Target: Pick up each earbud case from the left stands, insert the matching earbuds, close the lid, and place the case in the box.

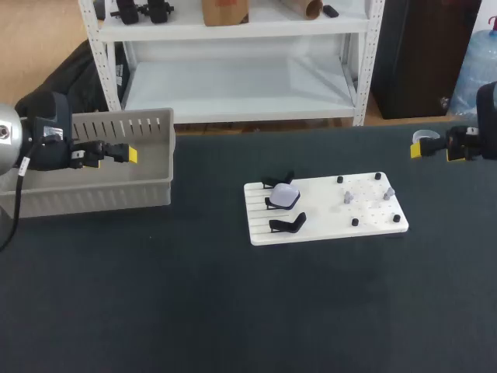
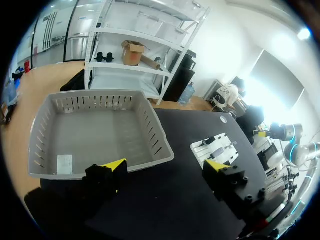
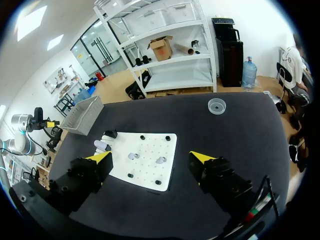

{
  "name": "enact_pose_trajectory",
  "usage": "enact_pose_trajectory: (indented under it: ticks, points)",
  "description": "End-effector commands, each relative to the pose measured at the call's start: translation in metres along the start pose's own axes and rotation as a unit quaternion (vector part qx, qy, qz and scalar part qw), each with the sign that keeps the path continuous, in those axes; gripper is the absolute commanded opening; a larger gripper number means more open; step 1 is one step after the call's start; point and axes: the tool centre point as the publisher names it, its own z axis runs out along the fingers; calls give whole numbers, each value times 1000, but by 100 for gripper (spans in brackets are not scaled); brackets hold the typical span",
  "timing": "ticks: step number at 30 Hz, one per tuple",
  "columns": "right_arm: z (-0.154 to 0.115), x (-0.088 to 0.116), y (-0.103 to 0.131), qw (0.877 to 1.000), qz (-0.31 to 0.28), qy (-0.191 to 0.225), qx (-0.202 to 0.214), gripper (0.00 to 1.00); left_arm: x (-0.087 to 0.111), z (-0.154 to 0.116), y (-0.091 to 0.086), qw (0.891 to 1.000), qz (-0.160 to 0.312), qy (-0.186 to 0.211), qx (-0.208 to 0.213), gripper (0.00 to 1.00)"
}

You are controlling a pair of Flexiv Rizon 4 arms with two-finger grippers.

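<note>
A white board (image 1: pixel 365 221) lies mid-table. Three black stands (image 1: pixel 287 224) line its left side, and a white earbud case (image 1: pixel 285 194) rests on the middle one. Two small grey earbuds (image 1: pixel 348 197) sit among black pegs on its right half. The grey box (image 1: pixel 93 167) stands at the left. My left gripper (image 1: pixel 128 155) hovers open over the box's near side, empty; in its wrist view the gripper (image 2: pixel 165 167) hangs above the box rim (image 2: pixel 165 150). My right gripper (image 1: pixel 421 149) hovers open and empty off the board's far right; its wrist view shows the gripper (image 3: pixel 151 159) high over the board (image 3: pixel 165 142), case (image 3: pixel 101 145) and earbuds (image 3: pixel 160 160).
A small clear cup (image 1: pixel 423 137) sits on the dark tabletop just behind my right gripper, also visible beyond the board as the cup (image 3: pixel 216 105). The box (image 2: pixel 95 130) holds only a small paper label. Dark tabletop surrounds the board on all sides.
</note>
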Motion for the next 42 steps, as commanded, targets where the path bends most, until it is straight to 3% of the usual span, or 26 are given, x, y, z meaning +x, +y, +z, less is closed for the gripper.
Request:
enact_pose_trajectory:
  ticks: [1,9,10,12,14,15,16,18,19,20,26,33,35,42]
  points:
    - [0,0,0,1000,0,1,0,100,-1,0,-1,1000,0,3,-3,100]
    - [0,0,0,1000,0,1,0,100,-1,0,-1,1000,0,3,-3,100]
    - [0,0,0,1000,0,1,0,100,-1,-2,-3,999,23,-28,18,100]
    - [0,0,0,1000,0,1,0,100,-1,-2,-7,996,67,-40,46,100]
    - [0,0,0,1000,0,1,0,100,-1,-5,-12,985,123,-71,96,100]
    - [0,0,0,1000,0,1,0,100,-1,-5,-11,983,140,-73,90,100]
    - [0,0,0,1000,0,1,0,100,0,-6,-15,974,181,-86,105,100]
    - [0,0,0,1000,0,1,0,100,0,-6,-16,969,207,-87,104,100]
    - [0,0,0,1000,0,1,0,100,1,-8,-19,957,241,-97,128,100]
    - [0,0,0,1000,0,1,0,100,1,-8,-20,953,247,-104,143,100]
    - [0,0,0,1000,0,1,0,100,7,-12,-37,882,383,-137,239,100]
    - [0,0,0,1000,0,1,0,100,19,-26,-65,776,503,-148,352,100]
    - [0,0,0,1000,0,1,0,100,26,-28,-72,760,527,-134,357,100]
    - [0,0,0,1000,0,1,0,100,26,-28,-72,760,527,-134,357,100]
